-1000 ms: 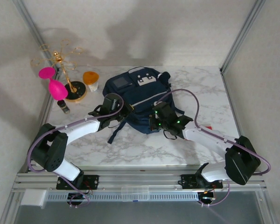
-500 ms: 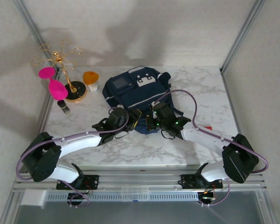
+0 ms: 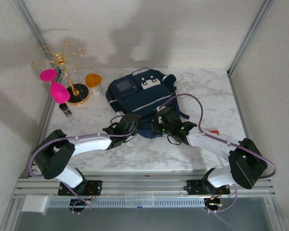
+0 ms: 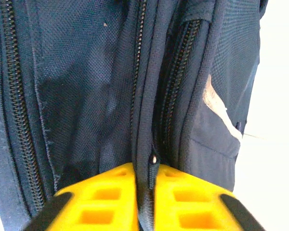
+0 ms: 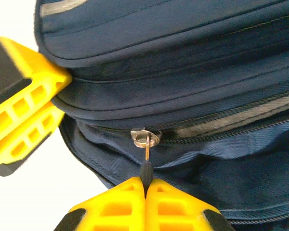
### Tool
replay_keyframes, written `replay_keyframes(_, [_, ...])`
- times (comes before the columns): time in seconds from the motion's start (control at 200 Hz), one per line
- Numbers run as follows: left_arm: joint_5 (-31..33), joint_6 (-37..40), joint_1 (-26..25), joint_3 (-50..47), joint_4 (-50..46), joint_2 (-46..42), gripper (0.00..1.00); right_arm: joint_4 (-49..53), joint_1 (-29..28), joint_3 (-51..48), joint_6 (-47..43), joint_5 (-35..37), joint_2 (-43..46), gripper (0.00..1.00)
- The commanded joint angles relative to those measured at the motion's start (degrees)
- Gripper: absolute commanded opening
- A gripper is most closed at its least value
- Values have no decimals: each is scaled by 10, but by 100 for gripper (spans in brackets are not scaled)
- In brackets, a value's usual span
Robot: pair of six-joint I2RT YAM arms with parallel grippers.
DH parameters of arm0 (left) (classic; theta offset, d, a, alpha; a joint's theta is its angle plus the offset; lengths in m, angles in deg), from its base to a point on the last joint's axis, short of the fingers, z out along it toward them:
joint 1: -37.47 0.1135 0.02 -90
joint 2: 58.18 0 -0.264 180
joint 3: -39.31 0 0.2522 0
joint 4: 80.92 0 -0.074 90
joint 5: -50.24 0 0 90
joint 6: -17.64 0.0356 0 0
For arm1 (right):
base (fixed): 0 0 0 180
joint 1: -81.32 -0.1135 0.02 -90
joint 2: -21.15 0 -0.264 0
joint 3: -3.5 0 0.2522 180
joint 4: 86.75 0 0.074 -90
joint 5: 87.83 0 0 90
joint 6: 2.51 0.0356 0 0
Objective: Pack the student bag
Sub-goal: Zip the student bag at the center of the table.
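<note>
The student bag (image 3: 139,94), navy with pale stripes and a white buckle patch, lies flat at the table's middle back. My left gripper (image 3: 135,126) is at its near edge. In the left wrist view its yellow fingers (image 4: 106,197) are shut on a dark fabric fold along the bag's zipper seam (image 4: 145,144). My right gripper (image 3: 156,126) sits just beside it, shut on the black zipper pull (image 5: 145,171) that hangs from a silver slider (image 5: 145,136). The left gripper's yellow fingers (image 5: 24,110) appear at the left of the right wrist view, against the bag (image 5: 183,72).
A gold wire stand (image 3: 62,67) with pink pieces (image 3: 58,89) stands back left. Beside it are an orange-topped cup (image 3: 93,82) and a small dark bottle (image 3: 66,110). A small red item (image 3: 213,132) lies right of the bag. Metal frame posts flank the table.
My left gripper has stayed at about the same spot by the bag, opened and shut on the seam. The right gripper has stayed shut on the pull.
</note>
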Motion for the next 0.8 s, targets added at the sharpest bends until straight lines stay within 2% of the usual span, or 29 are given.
replay_keyframes(0.0, [61,7,14,0,-29,-13,0,27,6,-1,-4,52,30,0])
replay_keyframes(0.15, [19,81,71,-45,-75,-82,0,57,42,-15,13,82,62,0])
replay_keyframes(0.285, [-90,221,184,-93,-109,-153,0,88,68,-9,3,125,69,0])
replay_keyframes(0.385, [-206,337,288,-75,-152,-143,0,59,49,1,-20,71,56,0])
replay_keyframes(0.456, [-256,381,323,-61,-149,-133,0,21,6,7,-23,24,39,0])
replay_keyframes(0.481, [-268,386,331,-58,-145,-134,1,7,-8,10,-22,14,31,0])
replay_keyframes(0.601, [-293,387,334,-54,-133,-162,32,-12,-27,23,0,-3,-2,0])
replay_keyframes(0.701, [-284,343,321,-84,-134,-211,41,-45,-19,9,-5,-39,13,0])
replay_keyframes(0.781, [-265,296,301,-112,-138,-252,47,-24,15,35,4,-74,9,0])
replay_keyframes(0.791, [-263,290,299,-115,-139,-255,47,-18,19,41,4,-77,7,2])
